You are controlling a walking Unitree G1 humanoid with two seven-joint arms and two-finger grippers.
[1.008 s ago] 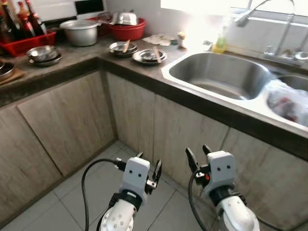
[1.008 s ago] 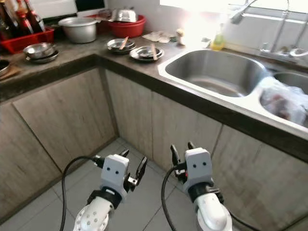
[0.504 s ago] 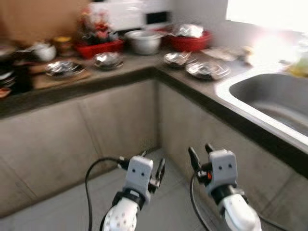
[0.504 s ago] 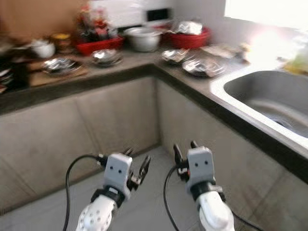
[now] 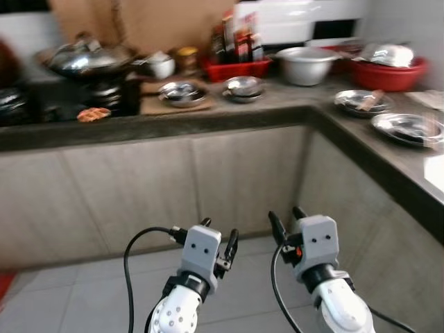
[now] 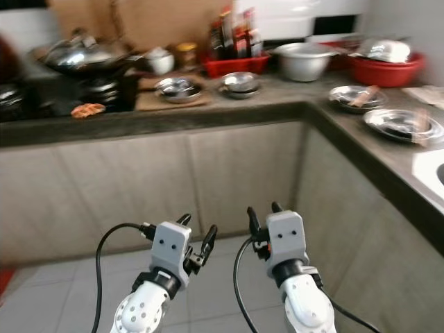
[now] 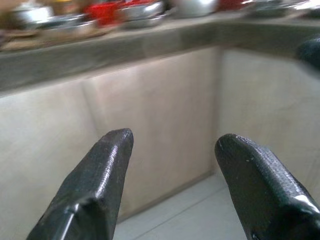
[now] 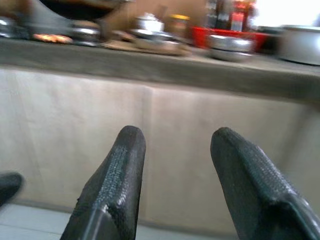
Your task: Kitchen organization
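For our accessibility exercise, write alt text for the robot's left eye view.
Two open pincers, left and right, hover empty above a tiled floor before an L-shaped counter. On it sit a wok, steel bowls, a pot and a red basin.

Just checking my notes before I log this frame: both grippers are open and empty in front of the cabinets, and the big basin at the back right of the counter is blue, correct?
Not quite. The basin at the back right of the counter is red, as the left eye view shows. The rest stands: the left gripper and right gripper are both open and empty in front of the cabinets.
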